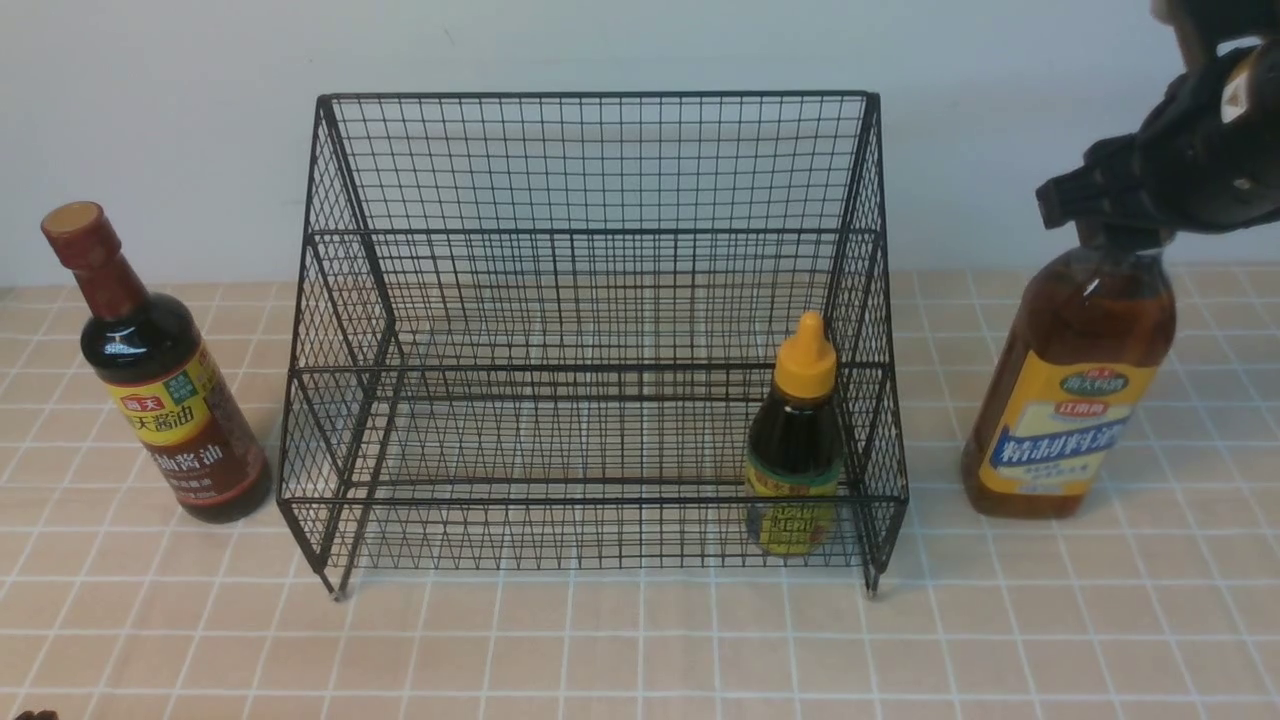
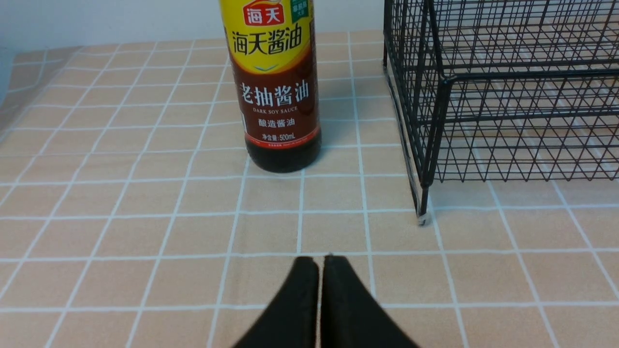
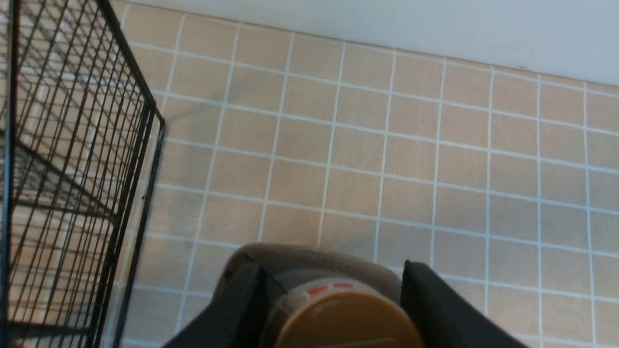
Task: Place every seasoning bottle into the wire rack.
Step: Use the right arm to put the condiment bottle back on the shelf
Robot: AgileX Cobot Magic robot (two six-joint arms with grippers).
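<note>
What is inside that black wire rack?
Only a small dark bottle with a yellow cap, standing on the lower tier by the rack's right side. Mesh partly veils its label.

Left gripper (image 2: 319, 263): fingers pressed together, tips low, pointing forward. Right arm (image 1: 1205, 140) reaches in from the upper right, wrist angled down. Right gripper (image 3: 331, 273): fingers flank the amber bottle (image 1: 1070, 400) at its cap, contact unclear.

The wire rack (image 1: 600, 97) was black-coated metal wire, semi-matt. The dark bottle (image 1: 170, 400) and amber bottle (image 1: 1075, 330) were glossy and smooth, with glossy printed labels. The small bottle (image 1: 795, 450) carried a smooth yellow plastic cap (image 1: 805, 360). The tile-patterned table surface (image 1: 640, 640) was matt. The left gripper (image 2: 319, 258) was matt black.
</note>
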